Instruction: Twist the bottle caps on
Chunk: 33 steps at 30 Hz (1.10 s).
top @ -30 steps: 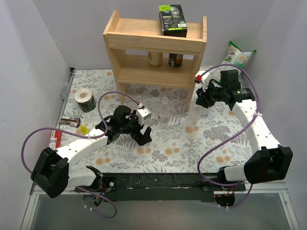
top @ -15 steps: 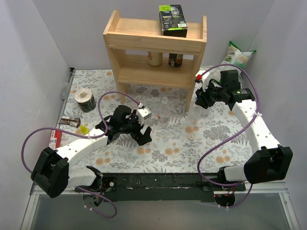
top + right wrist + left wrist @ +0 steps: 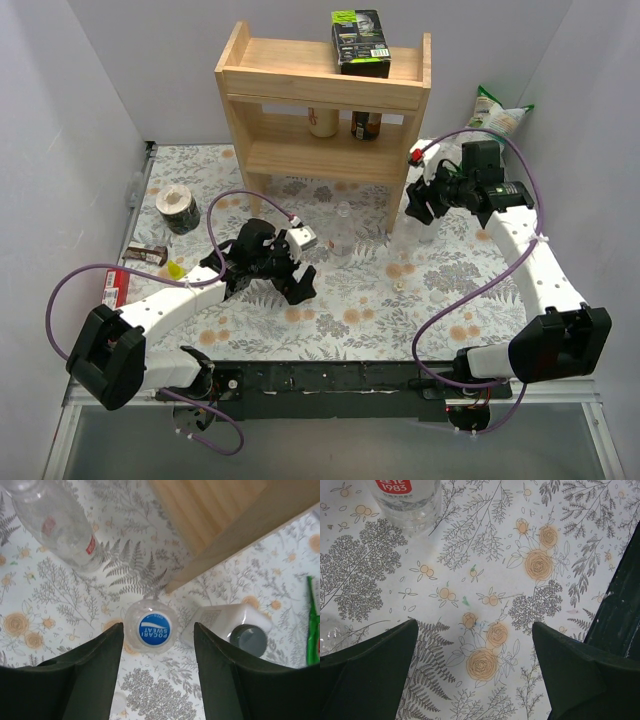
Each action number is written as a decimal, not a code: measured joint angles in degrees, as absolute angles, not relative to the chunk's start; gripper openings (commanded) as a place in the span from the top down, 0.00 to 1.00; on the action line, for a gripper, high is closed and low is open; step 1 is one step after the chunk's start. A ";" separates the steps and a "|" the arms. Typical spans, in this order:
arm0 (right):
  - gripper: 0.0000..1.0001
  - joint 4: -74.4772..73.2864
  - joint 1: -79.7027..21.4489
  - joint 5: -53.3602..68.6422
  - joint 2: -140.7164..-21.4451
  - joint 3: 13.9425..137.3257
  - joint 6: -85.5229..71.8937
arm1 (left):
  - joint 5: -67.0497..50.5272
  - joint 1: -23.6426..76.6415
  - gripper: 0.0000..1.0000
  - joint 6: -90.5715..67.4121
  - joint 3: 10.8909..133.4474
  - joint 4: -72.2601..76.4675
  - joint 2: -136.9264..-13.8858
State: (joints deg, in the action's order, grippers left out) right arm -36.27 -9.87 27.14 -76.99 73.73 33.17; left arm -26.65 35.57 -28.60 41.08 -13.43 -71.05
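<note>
Blue cap [image 3: 154,628] sits on one bottle [image 3: 131,640], right gripper [image 3: 156,636] parted around it; left gripper [image 3: 474,626] wide, empty (another bottle [image 3: 60,527] looks uncapped).

We are reading "POCARI SWEAT" in white letters, upside down in the wrist view, on the blue cap [image 3: 154,628] between the fingers of the right claw [image 3: 158,626]. We are reading "1983" in white on the red label of a clear bottle [image 3: 407,502] ahead of the left claw [image 3: 474,624], toward the left of its view; the marks above the number are running off the picture's edge. We are failing to read the small red label on the second clear bottle [image 3: 55,520] ahead of the right claw.
</note>
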 measured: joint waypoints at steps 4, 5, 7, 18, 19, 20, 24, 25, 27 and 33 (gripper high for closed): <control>0.28 -35.64 -10.50 29.02 -76.97 79.81 31.62 | -27.64 35.57 0.02 -26.96 42.54 -15.22 -70.89; 0.28 -34.81 -11.03 29.56 -76.86 81.10 31.22 | -27.53 35.57 0.02 -26.81 43.24 -15.59 -70.63; 0.28 -33.10 -13.85 30.30 -76.77 82.96 30.76 | -27.29 35.44 0.02 -26.76 44.66 -16.03 -69.73; 0.24 -24.77 -29.95 30.22 -84.51 83.68 27.77 | -29.78 26.57 0.02 -27.40 47.27 -18.50 -62.89; 0.24 -23.94 -29.95 29.89 -85.69 83.68 27.05 | -30.48 25.71 0.02 -27.62 47.27 -18.81 -62.37; 0.23 -23.38 -29.85 29.69 -86.83 83.68 26.48 | -31.14 24.88 0.02 -27.94 47.24 -19.11 -61.91; 0.17 -22.31 -29.74 29.52 -90.02 83.68 25.06 | -33.56 22.96 0.02 -28.73 47.20 -19.42 -60.77; 0.17 -22.31 -29.80 29.52 -90.32 83.66 24.97 | -34.00 22.83 0.02 -28.82 47.18 -19.44 -60.75; 0.19 -22.31 -30.13 29.54 -90.43 83.59 24.97 | -34.72 22.70 0.02 -28.97 47.05 -19.40 -60.77; 0.23 -21.04 -31.64 28.38 -90.43 81.95 25.12 | -36.53 22.61 0.02 -29.26 46.28 -19.05 -61.49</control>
State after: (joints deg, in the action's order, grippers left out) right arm -21.04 -31.64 28.38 -90.43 81.95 25.12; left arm -36.53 22.61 -29.26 46.28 -19.05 -61.49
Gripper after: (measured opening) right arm 0.783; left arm 0.981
